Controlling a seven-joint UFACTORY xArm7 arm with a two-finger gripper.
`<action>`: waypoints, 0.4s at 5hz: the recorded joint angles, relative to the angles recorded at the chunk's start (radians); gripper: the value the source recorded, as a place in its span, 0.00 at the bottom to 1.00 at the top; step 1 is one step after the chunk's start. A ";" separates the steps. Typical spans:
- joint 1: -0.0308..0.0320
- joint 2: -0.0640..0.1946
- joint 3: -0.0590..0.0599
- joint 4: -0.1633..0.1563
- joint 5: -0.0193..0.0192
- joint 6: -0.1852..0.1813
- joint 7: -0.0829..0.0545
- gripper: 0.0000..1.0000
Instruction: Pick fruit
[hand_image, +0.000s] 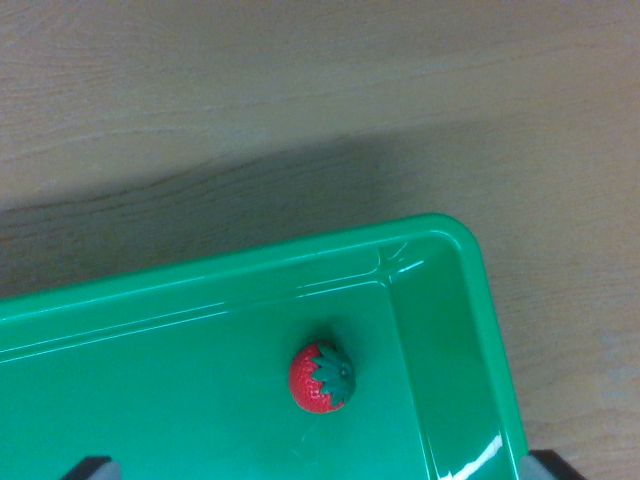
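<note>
Only two dark fingertips (92, 467) of the hand (320, 470) show, set wide apart above a red plastic strawberry (321, 378) lying in a green plastic tray (455, 300) on the wooden desk (300, 90).

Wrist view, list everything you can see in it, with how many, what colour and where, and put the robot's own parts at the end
strawberry: one, red with a green leafy cap, lying on the tray floor near the tray's corner toward the wrist view's right
tray: one, bright green plastic with a raised rim, filling the lower part of the picture, its rounded corner at upper right
table: one, light wood grain, across the top and down the wrist view's right, with a shadow falling beside the tray
gripper fingertips: two dark grey tips, just showing at the bottom edge, one at the wrist view's left and one at the right, wide apart
</note>
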 joint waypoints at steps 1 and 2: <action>0.0022 0.021 -0.002 -0.027 -0.0033 -0.044 -0.001 0.00; 0.0022 0.021 -0.002 -0.027 -0.0033 -0.044 -0.001 0.00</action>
